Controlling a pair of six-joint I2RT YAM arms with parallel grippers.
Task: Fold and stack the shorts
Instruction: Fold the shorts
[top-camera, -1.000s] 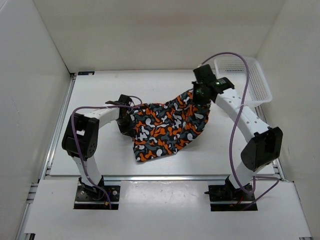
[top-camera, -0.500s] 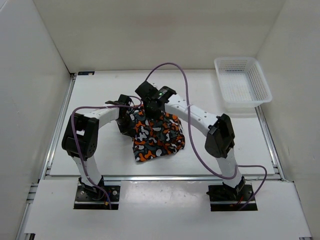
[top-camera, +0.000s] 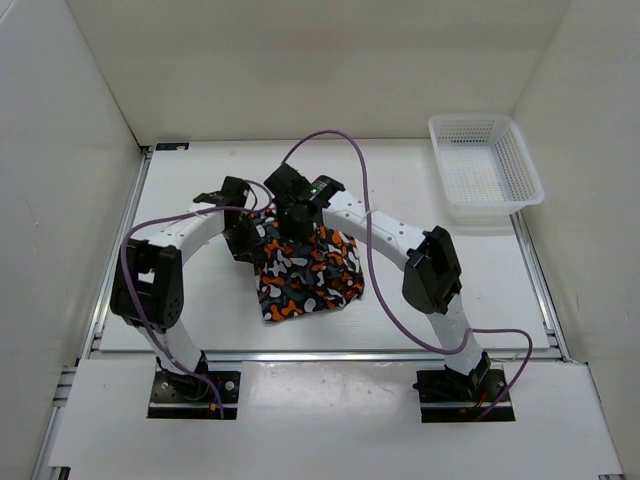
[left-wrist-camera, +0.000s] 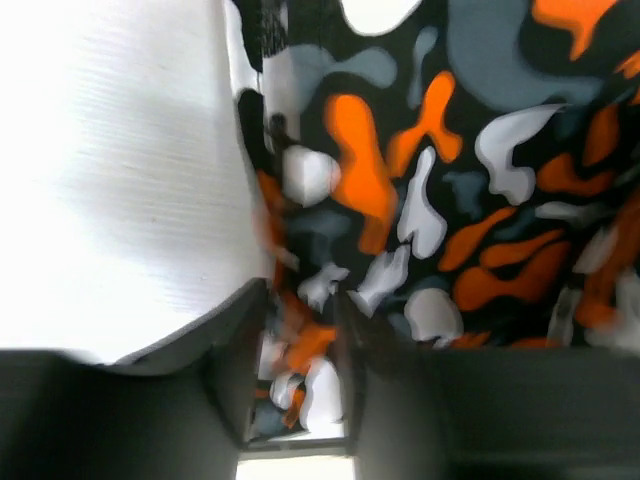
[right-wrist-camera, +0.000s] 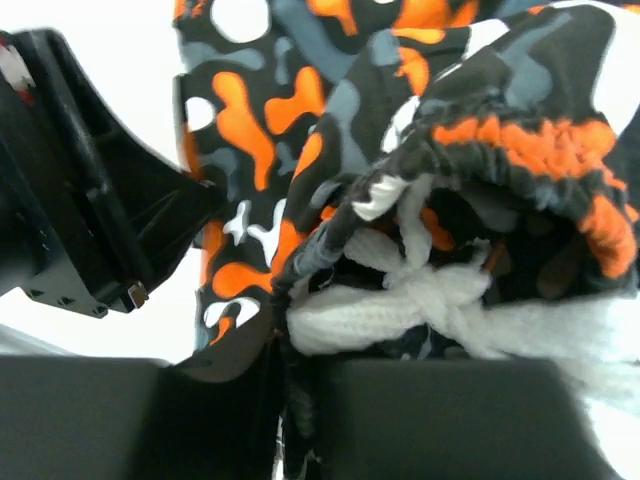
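Mid-fold, I judge. My right gripper is letting go of the waistband above the camouflage shorts at centre frame. My left gripper releases their left edge, jaws opening. The next move calls for laying the waistband down flat.

White table enclosed on three sides by plain white panels: back wall, left wall and right wall. A metal left rail and near rail border the tabletop, and a lower white board lies in front of the near rail. A white mesh basket stands in the far right corner, close to the right wall. Lighting is even and diffuse, casting only soft, faint shadows on the tabletop.
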